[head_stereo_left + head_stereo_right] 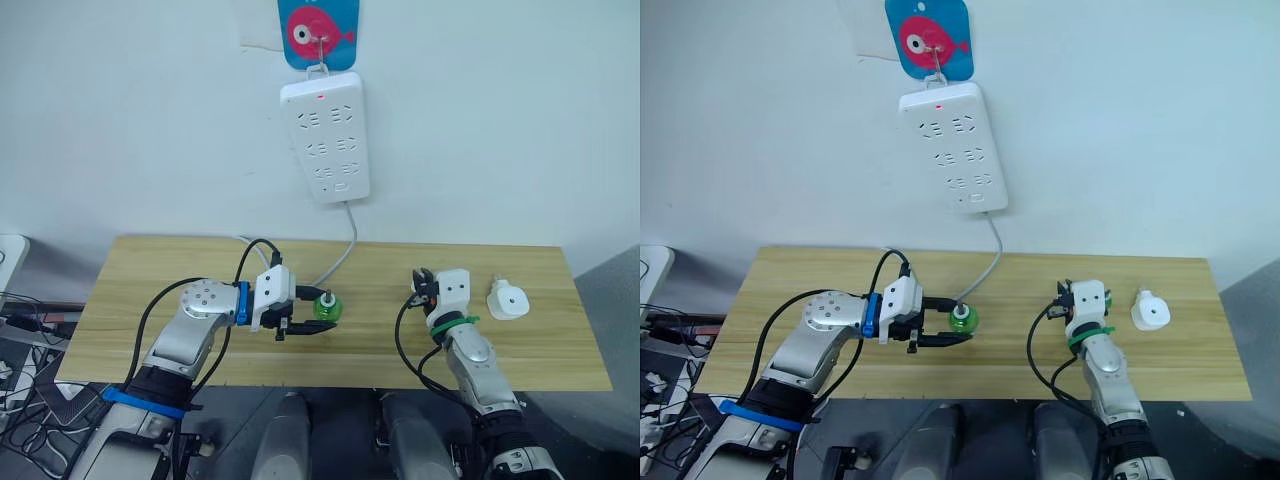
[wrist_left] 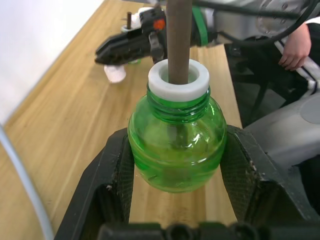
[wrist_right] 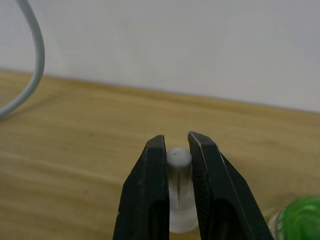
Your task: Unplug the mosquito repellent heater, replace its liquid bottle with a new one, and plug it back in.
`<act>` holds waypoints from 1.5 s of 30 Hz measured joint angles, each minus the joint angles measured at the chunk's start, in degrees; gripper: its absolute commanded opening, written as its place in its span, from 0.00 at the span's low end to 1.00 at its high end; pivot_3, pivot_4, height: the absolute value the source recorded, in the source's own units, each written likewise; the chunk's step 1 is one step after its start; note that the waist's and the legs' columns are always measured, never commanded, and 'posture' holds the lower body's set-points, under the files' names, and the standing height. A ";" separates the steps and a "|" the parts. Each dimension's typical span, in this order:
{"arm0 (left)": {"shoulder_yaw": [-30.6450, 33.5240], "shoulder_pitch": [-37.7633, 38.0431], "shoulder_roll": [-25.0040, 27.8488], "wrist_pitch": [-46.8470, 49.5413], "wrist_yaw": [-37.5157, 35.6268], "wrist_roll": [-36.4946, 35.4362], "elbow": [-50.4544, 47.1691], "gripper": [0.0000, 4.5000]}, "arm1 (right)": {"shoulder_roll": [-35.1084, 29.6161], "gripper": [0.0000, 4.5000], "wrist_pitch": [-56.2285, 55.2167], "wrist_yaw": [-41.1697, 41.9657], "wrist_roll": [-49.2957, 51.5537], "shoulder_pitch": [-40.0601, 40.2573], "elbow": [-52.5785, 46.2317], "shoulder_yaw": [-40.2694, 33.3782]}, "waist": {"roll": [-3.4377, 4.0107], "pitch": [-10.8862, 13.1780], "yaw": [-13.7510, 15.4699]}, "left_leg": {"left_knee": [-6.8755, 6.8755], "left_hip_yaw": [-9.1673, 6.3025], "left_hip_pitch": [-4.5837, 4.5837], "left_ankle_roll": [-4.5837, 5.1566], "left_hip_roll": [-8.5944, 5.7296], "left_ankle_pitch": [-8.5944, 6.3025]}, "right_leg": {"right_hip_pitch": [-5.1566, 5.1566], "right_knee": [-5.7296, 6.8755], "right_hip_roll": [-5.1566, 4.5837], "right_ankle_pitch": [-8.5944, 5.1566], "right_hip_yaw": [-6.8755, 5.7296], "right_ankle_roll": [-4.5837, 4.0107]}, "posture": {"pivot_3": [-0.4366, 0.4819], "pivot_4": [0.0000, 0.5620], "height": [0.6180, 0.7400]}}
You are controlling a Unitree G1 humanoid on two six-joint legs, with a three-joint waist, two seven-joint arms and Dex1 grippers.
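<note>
Bottle swap step: left hand (image 1: pixel 303 322) grips green bottle (image 1: pixel 327 307), right hand (image 3: pixel 177 165) pinches white cap (image 3: pixel 178 158); heater (image 1: pixel 507 300) on bench (image 1: pixel 150 270), next mate bottle to it

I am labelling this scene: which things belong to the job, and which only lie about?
Job: mosquito repellent heater; green bottle, in left claw; white cap, in right claw; power strip.
Lying about: fish-shaped wall hook; person's hand.
</note>
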 measured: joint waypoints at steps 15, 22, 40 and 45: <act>0.14 0.03 0.14 1.44 0.02 -0.23 -1.72 0.48 | -1.16 0.69 -1.70 0.26 -1.56 2.17 0.84 -0.79 | 0.09 0.18 -0.07 | -0.02 0.03 -0.03 0.00 0.00 0.00 | -0.05 -0.04 -0.01 -0.05 0.06 0.05 | 0.78 0.62 1.00; 0.07 0.25 -0.09 1.39 0.12 -0.45 -1.73 0.48 | -1.24 0.99 0.46 2.97 -0.27 7.83 -7.35 -0.40 | 0.10 0.18 -0.06 | -0.04 0.04 -0.24 -0.01 -0.01 0.00 | -0.26 -0.06 -0.03 -0.07 0.08 0.05 | 0.77 0.58 1.00; -0.15 1.03 -3.53 -6.77 0.44 0.05 1.52 0.48 | -19.87 0.99 30.71 19.24 13.52 24.80 -57.81 2.91 | -0.02 -0.08 0.09 | 0.00 0.04 -0.32 -0.04 -0.02 0.01 | -0.29 -0.09 -0.11 -0.16 0.05 0.21 | 0.72 0.44 1.00; -0.44 0.71 -5.60 -8.96 0.22 0.18 2.92 0.48 | -20.72 0.99 39.69 20.01 19.86 17.67 -62.51 3.91 | -0.04 -0.15 0.05 | 0.04 0.03 -0.32 -0.05 -0.03 0.02 | -0.27 -0.07 -0.10 -0.15 0.02 0.22 | 0.70 0.43 1.00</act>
